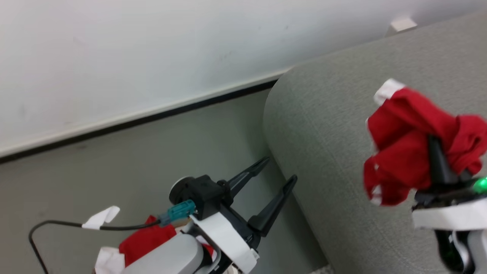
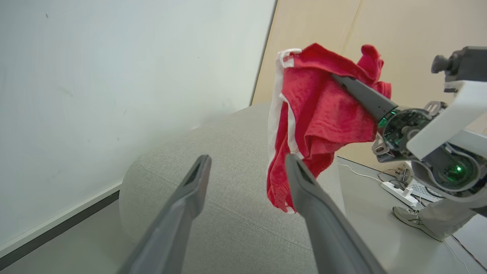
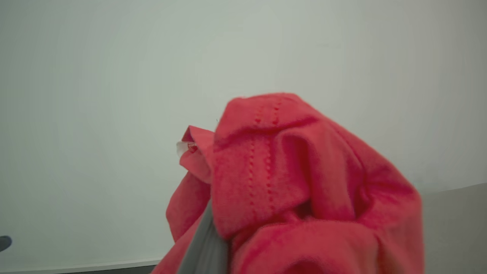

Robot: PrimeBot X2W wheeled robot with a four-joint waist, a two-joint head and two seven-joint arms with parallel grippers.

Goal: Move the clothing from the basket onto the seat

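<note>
A bunched red garment [image 1: 403, 148] with white trim hangs in the air above the grey seat [image 1: 327, 125], my right gripper [image 1: 435, 144] shut on it. In the left wrist view the same garment [image 2: 319, 114] dangles over the seat [image 2: 213, 205]. It drapes over my right fingers [image 3: 205, 243] in the right wrist view. More red and white clothing [image 1: 142, 239] lies at the lower left, partly behind my left arm; the basket is hidden. My left gripper [image 1: 279, 171] stands open beside the seat's edge, holding nothing.
A white wall with a dark baseboard [image 1: 152, 116] runs behind the grey floor. A black cable with a white tag [image 1: 101, 217] loops at the lower left. Beyond the seat there is a power strip [image 2: 395, 188] and a person's shoe [image 2: 407, 215].
</note>
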